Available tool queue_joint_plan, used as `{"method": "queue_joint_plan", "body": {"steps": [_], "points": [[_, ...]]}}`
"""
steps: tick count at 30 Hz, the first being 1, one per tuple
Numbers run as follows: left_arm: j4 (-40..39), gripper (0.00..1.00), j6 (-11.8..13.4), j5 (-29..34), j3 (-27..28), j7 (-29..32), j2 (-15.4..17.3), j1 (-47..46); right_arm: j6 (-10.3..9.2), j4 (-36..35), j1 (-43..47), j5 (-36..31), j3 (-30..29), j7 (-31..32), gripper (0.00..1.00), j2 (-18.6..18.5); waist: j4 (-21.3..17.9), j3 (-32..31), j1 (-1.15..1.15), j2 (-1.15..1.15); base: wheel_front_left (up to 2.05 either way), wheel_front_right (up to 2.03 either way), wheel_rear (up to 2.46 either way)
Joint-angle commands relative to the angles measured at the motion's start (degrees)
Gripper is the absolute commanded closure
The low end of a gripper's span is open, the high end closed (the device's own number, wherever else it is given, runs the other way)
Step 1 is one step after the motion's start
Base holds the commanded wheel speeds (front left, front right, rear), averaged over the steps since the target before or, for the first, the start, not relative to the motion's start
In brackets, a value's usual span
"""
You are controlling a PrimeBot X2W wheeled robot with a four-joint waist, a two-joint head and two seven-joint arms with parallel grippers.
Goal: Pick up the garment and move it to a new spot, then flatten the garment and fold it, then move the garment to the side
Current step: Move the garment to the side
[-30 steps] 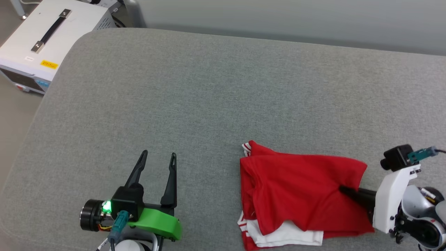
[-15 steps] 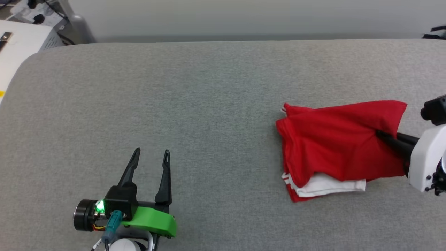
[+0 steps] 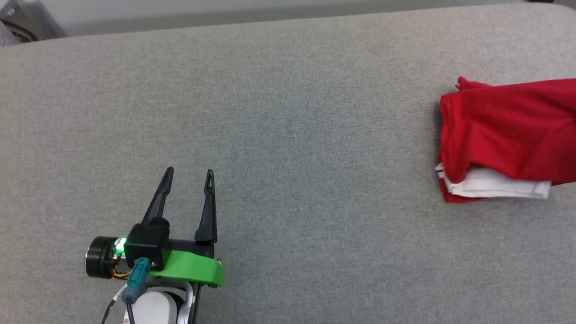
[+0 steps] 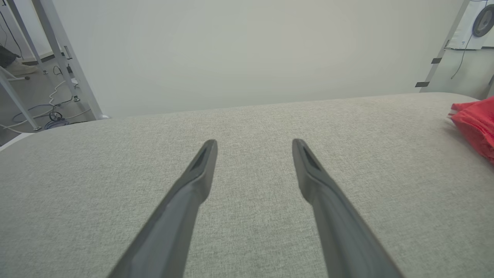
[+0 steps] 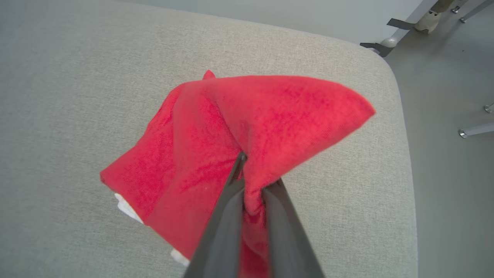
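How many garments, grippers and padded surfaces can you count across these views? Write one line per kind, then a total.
garment: 1
grippers: 2 (left gripper open, right gripper shut on the garment)
padded surface: 1
Total: 4

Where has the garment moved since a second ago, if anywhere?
Yes: the garment, held by the right gripper, went rightward, away from the left end of the table and nearer its far edge; the camera turned too.

light: bright, even | shadows: faint | distortion: wrist-view edges (wide-angle)
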Motion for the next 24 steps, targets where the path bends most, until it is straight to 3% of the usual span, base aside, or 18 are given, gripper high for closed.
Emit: {"method": "queue_joint_plan", "body": {"steps": [1,12,21,22,23,24], "points": [[-0.6,0.0,-0.4,0.6,0.3,-0.3,0.4,-1.5,-0.03,1.0,-1.6,-1.3,-0.9,0.3,1.0,-1.0,-0.3,4.0,0.0,0.0,0.0,0.0,0.0],[-4.0,0.0,-1.1,1.6,-1.0,-0.3,0.5,-7.0,-0.03,14.0,-8.4,-9.8,-5.5,0.3,1.0,-6.3,1.9,14.0,0.0,0.0,0.0,0.0,0.0],[-5.5,0.0,-1.4,1.9,-1.7,-0.3,0.7,-9.5,-0.03,27.4,-16.3,-13.1,-7.3,-5.0,1.0,-6.3,3.6,18.0,0.0,0.0,0.0,0.0,0.0],[-5.5,0.0,-1.4,1.8,-1.7,-0.3,0.7,-9.6,-0.03,28.9,-17.0,-12.9,-7.0,-5.3,0.92,-5.8,3.7,18.0,0.0,0.0,0.0,0.0,0.0],[-5.5,0.0,-1.3,1.8,-1.7,-0.3,0.7,-9.7,-0.03,29.8,-17.6,-13.0,-6.7,-5.6,0.36,-5.4,3.7,17.9,0.0,0.0,0.0,0.0,0.0],[-5.3,0.0,-1.2,1.8,-1.8,-0.3,0.7,-9.6,-0.03,30.7,-18.2,-13.5,-6.3,-6.6,0.0,-5.1,3.8,17.7,0.0,0.0,0.0,0.0,0.0]]}}
